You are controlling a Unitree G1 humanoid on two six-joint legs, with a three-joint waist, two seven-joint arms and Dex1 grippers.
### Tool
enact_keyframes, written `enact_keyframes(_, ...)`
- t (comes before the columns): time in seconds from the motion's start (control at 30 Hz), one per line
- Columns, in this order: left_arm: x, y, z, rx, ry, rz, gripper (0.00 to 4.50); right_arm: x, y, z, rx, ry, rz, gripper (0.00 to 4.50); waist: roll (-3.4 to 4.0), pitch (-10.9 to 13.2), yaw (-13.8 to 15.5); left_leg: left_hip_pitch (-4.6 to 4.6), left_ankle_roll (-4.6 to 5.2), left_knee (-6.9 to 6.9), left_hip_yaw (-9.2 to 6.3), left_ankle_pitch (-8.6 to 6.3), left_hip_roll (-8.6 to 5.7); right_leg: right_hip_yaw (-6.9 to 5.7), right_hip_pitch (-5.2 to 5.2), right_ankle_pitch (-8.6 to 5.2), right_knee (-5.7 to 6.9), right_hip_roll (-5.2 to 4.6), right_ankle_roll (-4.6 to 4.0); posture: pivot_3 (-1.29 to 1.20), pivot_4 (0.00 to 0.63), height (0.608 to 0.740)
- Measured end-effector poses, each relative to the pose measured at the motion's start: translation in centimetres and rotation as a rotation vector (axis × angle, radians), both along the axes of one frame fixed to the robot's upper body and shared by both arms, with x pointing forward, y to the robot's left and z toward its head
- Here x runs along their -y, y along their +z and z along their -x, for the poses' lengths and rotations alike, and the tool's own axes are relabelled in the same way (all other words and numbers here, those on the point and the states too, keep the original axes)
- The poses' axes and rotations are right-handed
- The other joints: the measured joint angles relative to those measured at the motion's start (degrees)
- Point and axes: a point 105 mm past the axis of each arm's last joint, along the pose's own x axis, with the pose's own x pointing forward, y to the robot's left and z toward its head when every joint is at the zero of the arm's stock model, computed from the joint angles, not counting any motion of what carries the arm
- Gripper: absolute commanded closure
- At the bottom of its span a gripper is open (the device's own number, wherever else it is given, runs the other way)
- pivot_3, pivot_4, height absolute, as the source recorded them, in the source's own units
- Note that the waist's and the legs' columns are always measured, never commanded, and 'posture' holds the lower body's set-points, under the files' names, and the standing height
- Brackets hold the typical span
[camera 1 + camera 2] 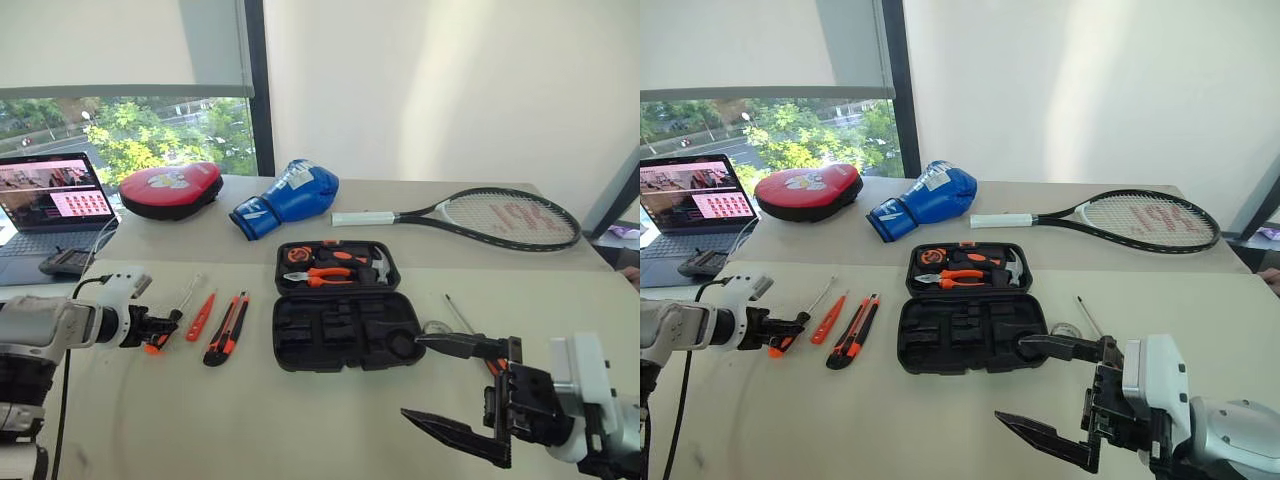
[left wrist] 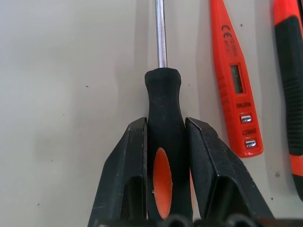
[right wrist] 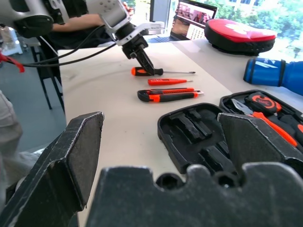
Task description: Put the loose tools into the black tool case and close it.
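- Left gripper [image 2: 163, 142] clamps the black-and-orange handle of a screwdriver [image 2: 163, 109] lying on the table [image 1: 300, 420]; its shaft points away from the fingers.
- Just beside it lies a small orange voltage tester [image 2: 234, 80] marked "CE", then the utility knife [image 1: 227, 328].
- Right gripper [image 1: 455, 385] hangs spread wide, holding nothing, near the open tool case [image 1: 345, 330].
- Pale table; bare space in front of the case.
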Motion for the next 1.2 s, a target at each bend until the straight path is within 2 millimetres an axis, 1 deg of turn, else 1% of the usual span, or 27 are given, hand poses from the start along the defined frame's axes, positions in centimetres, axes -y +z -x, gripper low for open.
enact_keyframes(0.07,0.6,1.0,-0.4,0.064,-0.01,0.076,3.74,0.0,-0.1,0.0,-0.002,-0.007,0.003,0.0,-0.16,0.0,0.4,-0.27,0.0,0.11,-0.05,0.02,0.01,-0.03,-0.22,0.01,0.09,-0.02,-0.01,0.0,0.15,0.74)
enact_keyframes(0.13,2.0,3.1,-0.7,0.162,-0.062,0.198,3.74,0.1,-0.2,0.0,-0.005,-0.023,-0.002,0.0,-0.36,0.1,0.5,-0.42,0.01,0.2,-0.08,0.01,0.0,-0.05,-0.32,0.01,0.16,-0.08,-0.01,0.0,0.15,0.74)
enact_keyframes(0.17,3.5,5.2,-0.7,0.234,-0.146,0.26,3.74,0.1,-0.4,0.0,-0.009,-0.03,-0.003,0.0,-0.46,0.1,0.6,-0.5,0.0,0.24,-0.12,0.02,-0.04,-0.07,-0.35,0.0,0.18,-0.15,-0.01,0.0,0.15,0.74)
enact_keyframes(0.23,5.6,7.6,-0.3,0.303,-0.275,0.282,3.74,0.2,-0.4,-0.1,-0.01,-0.039,-0.006,0.0,-0.51,0.1,0.7,-0.49,-0.26,0.24,-0.12,0.16,-0.14,-0.08,-0.31,-0.01,0.16,-0.21,0.01,0.0,0.15,0.74)
enact_keyframes(0.27,7.6,8.7,0.2,0.34,-0.403,0.214,3.74,0.3,-0.4,-0.1,-0.012,-0.053,-0.014,0.0,-0.5,0.1,0.6,-0.46,-0.26,0.2,-0.11,0.15,-0.25,-0.06,-0.27,-0.02,0.07,-0.28,0.04,0.0,0.15,0.74)
enact_keyframes(0.3,9.3,8.9,0.6,0.351,-0.509,0.163,3.74,0.3,-0.3,-0.2,-0.011,-0.064,-0.017,0.0,-0.41,0.0,0.6,-0.41,-0.23,0.16,-0.09,0.14,-0.34,-0.01,-0.22,-0.03,0.02,-0.34,0.06,0.0,0.15,0.74)
enact_keyframes(0.33,11.0,8.7,0.9,0.358,-0.612,0.105,3.74,0.4,-0.3,-0.3,-0.013,-0.078,-0.023,0.0,-0.3,0.0,0.6,-0.38,-0.16,0.15,-0.06,0.1,-0.38,0.05,-0.17,-0.04,-0.05,-0.38,0.07,0.0,0.15,0.74)
enact_keyframes(0.37,12.7,7.9,1.2,0.354,-0.714,0.046,3.74,0.5,-0.3,-0.4,-0.021,-0.09,-0.033,0.0,-0.23,-0.1,0.6,-0.38,-0.09,0.15,-0.04,0.06,-0.4,0.06,-0.12,-0.04,-0.12,-0.37,0.07,0.0,0.15,0.74)
enact_keyframes(0.4,14.4,7.0,1.2,0.349,-0.801,0.005,3.74,0.7,-0.4,-0.4,-0.039,-0.107,-0.037,0.0,-0.22,-0.1,0.7,-0.39,-0.07,0.16,-0.04,0.06,-0.4,0.05,-0.09,-0.03,-0.18,-0.33,0.07,0.0,0.15,0.74)
enact_keyframes(0.43,15.5,6.3,1.2,0.342,-0.849,-0.011,3.74,0.8,-0.5,-0.4,-0.052,-0.113,-0.034,0.0,-0.22,-0.1,0.9,-0.39,0.03,0.16,-0.04,0.01,-0.41,0.01,-0.05,-0.03,-0.22,-0.3,0.07,0.0,0.15,0.74)
enact_keyframes(0.47,17.3,5.0,1.1,0.334,-0.934,-0.043,3.74,1.0,-0.7,-0.3,-0.068,-0.131,-0.025,0.0,-0.25,-0.1,0.9,-0.43,0.14,0.19,-0.04,-0.04,-0.37,0.02,-0.05,-0.03,-0.28,-0.2,0.06,0.0,0.15,0.74)
enact_keyframes(0.5,18.2,4.4,1.0,0.325,-0.975,-0.053,3.74,1.1,-0.7,-0.2,-0.074,-0.14,-0.022,0.0,-0.26,0.0,0.9,-0.47,0.37,0.21,-0.05,-0.16,-0.37,0.02,-0.06,-0.02,-0.29,-0.18,0.07,0.0,0.15,0.74)
enact_keyframes(0.57,19.8,3.8,0.6,0.318,-1.05,-0.085,3.74,1.2,-0.7,0.0,-0.088,-0.151,-0.016,0.0,-0.29,0.0,0.7,-0.49,0.42,0.26,-0.05,-0.19,-0.37,0.03,-0.09,-0.01,-0.27,-0.15,0.09,0.0,0.15,0.74)
enact_keyframes(0.7,21.7,4.8,-2.1,0.355,-1.115,-0.196,3.74,1.7,-0.6,0.4,-0.094,-0.194,0.0,0.0,-0.28,0.0,0.5,-0.46,0.48,0.26,-0.05,-0.21,-0.39,0.05,-0.05,0.0,-0.29,-0.09,0.19,0.0,0.15,0.74)
enact_keyframes(0.73,22.0,4.8,-2.5,0.358,-1.131,-0.216,3.74,1.7,-0.6,0.4,-0.098,-0.2,0.0,0.0,-0.28,0.0,0.4,-0.46,0.49,0.26,-0.05,-0.22,-0.39,0.05,-0.06,0.0,-0.29,-0.09,0.22,0.0,0.15,0.74)
enact_keyframes(0.83,23.0,3.6,-3.3,0.322,-1.196,-0.262,3.74,1.8,-0.7,0.6,-0.097,-0.211,-0.006,0.0,-0.28,0.0,0.4,-0.49,0.56,0.27,-0.03,-0.26,-0.4,0.07,-0.08,-0.04,-0.31,-0.1,0.28,0.0,0.15,0.74)
enact_keyframes(0.93,23.2,2.2,-3.6,0.262,-1.233,-0.287,3.74,1.8,-0.6,0.7,-0.09,-0.219,-0.01,0.0,-0.29,0.0,0.3,-0.53,0.59,0.29,-0.03,-0.28,-0.4,0.07,-0.09,-0.05,-0.32,-0.11,0.32,0.0,0.15,0.74)
enact_keyframes(1.03,23.4,1.9,-4.5,0.251,-1.251,-0.364,3.74,1.8,-0.8,0.8,-0.09,-0.227,-0.012,0.0,-0.29,0.0,0.5,-0.54,0.65,0.32,-0.03,-0.31,-0.41,0.06,-0.08,-0.07,-0.33,-0.15,0.37,0.0,0.15,0.74)
enact_keyframes(1.1,23.5,1.3,-5.0,0.232,-1.239,-0.381,3.74,1.9,-0.8,0.9,-0.088,-0.241,-0.017,0.0,-0.29,0.0,0.5,-0.59,0.71,0.41,-0.03,-0.35,-0.39,0.04,-0.09,-0.06,-0.33,-0.16,0.4,0.0,0.15,0.74)
enact_keyframes(1.2,24.0,1.1,-5.4,0.223,-1.238,-0.402,3.74,2.0,-1.0,1.1,-0.089,-0.254,-0.015,0.0,-0.29,0.0,0.5,-0.64,0.78,0.56,-0.04,-0.39,-0.38,0.04,-0.07,-0.05,-0.32,-0.18,0.46,0.0,0.15,0.74)
